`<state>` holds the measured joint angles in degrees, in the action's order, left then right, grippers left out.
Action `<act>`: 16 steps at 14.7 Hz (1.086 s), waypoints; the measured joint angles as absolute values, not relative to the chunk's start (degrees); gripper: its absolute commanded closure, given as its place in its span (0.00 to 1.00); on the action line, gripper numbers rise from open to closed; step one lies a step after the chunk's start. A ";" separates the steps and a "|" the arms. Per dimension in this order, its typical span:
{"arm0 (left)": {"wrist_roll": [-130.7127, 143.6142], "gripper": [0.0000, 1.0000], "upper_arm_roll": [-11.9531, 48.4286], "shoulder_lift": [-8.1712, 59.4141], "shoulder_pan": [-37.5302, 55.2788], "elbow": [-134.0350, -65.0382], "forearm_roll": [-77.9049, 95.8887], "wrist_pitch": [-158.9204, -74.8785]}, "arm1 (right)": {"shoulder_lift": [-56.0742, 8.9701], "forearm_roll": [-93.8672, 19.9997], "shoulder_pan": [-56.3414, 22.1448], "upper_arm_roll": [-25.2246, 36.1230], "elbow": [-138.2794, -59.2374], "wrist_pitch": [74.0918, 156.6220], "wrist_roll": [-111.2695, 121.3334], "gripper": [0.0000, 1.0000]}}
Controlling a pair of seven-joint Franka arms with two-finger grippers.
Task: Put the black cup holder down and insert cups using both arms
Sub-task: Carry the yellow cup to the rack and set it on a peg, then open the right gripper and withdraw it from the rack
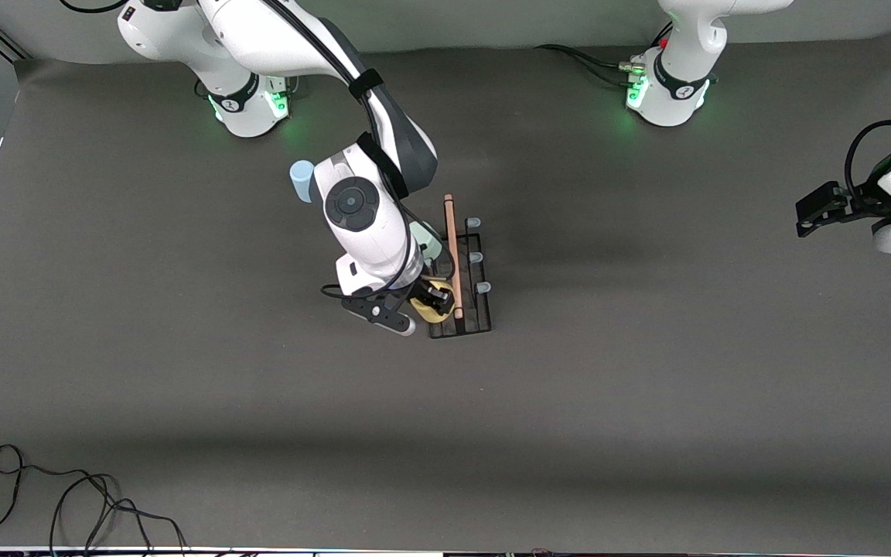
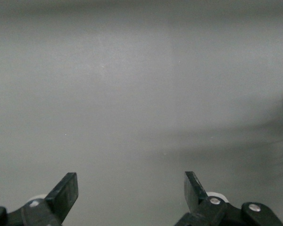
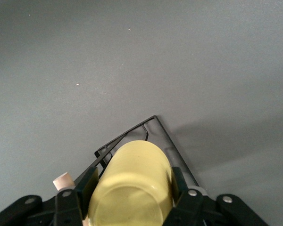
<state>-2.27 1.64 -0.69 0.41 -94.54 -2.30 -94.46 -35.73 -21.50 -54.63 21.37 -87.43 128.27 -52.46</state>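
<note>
The black cup holder (image 1: 462, 331) stands mid-table, its wooden rod (image 1: 452, 247) running along the top. My right gripper (image 1: 433, 299) is over the holder's end nearest the front camera, shut on the yellow cup (image 1: 428, 311). In the right wrist view the fingers (image 3: 87, 186) press both sides of the yellow cup (image 3: 137, 162), which lies over the holder's wire base (image 3: 153, 120). A pale green cup (image 1: 431, 241) sits on the holder, partly hidden by the right arm. A pale blue cup (image 1: 302, 179) stands on the table nearer the right arm's base. My left gripper (image 1: 803, 218) waits open at the left arm's end.
Three bare prongs with pale tips (image 1: 476, 256) stick out on the holder's side toward the left arm. Black cables (image 1: 82, 503) lie at the table's front edge. The left wrist view shows only bare grey table between the open left gripper's (image 2: 131, 188) fingers.
</note>
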 measured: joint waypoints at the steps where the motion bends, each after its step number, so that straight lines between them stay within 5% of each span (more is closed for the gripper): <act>1: -2.22 0.00 1.66 -0.69 0.42 -94.54 -2.30 -94.46 | -35.75 -21.50 -54.63 21.37 -87.43 128.27 -52.86 0.00; 9: -1.51 0.00 1.68 -0.69 0.43 -94.54 -2.30 -94.46 | -35.70 -20.35 -54.57 22.28 -87.02 127.27 -53.30 0.00; 16: -1.20 0.00 1.73 -0.69 0.44 -94.51 -2.30 -94.46 | -27.25 -12.98 -47.00 24.62 -81.54 105.64 -40.69 0.00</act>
<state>-1.20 1.73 -0.69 0.44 -94.51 -2.30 -94.46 -27.25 -12.98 -47.00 24.62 -81.54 105.64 -40.69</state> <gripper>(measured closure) 0.000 0.000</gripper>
